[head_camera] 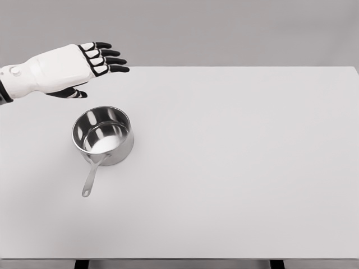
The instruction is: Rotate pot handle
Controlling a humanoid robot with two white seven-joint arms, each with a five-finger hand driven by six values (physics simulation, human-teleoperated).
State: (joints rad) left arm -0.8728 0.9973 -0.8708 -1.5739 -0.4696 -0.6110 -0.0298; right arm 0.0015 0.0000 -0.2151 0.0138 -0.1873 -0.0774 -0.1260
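Bare simulated test scene: plain white table (235, 168), blank grey backdrop (224, 28).

White table (235, 168); steel pot (103, 136) upright at left, handle (91, 178) toward near edge.

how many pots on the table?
1. The pot sits on the table at left, its handle pointing toward the near edge, below the left hand. Nothing looks hidden.
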